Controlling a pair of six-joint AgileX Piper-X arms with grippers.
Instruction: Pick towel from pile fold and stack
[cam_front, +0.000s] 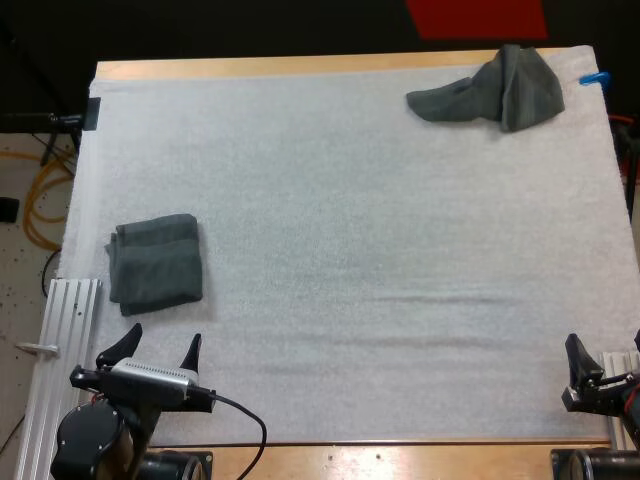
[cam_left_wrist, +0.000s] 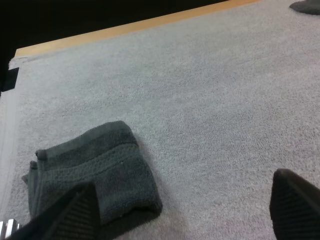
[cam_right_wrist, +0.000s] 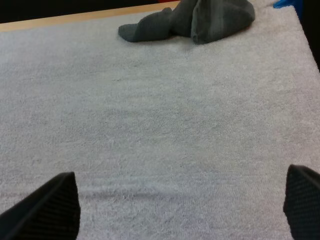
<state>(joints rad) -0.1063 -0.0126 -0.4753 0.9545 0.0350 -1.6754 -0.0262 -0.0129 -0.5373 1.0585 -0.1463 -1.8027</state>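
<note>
A folded dark grey-green towel (cam_front: 155, 262) lies at the left side of the white mat (cam_front: 350, 250). A crumpled towel (cam_front: 495, 90) of the same colour sits at the mat's far right corner. My left gripper (cam_front: 158, 348) hovers open just in front of the folded towel, nothing between its fingers. In the left wrist view the folded towel (cam_left_wrist: 95, 175) lies close ahead of one finger (cam_left_wrist: 75, 210) of the left gripper (cam_left_wrist: 185, 210). My right gripper (cam_front: 598, 368) stands open at the near right edge. From the right wrist view the crumpled towel (cam_right_wrist: 195, 20) is far beyond the right gripper (cam_right_wrist: 175, 205).
An aluminium rail (cam_front: 65, 340) runs along the mat's near left edge, close to the left arm. A black clip (cam_front: 92, 112) holds the mat's far left corner. The wooden table edge (cam_front: 300, 66) borders the far side. Bare mat spreads between the two towels.
</note>
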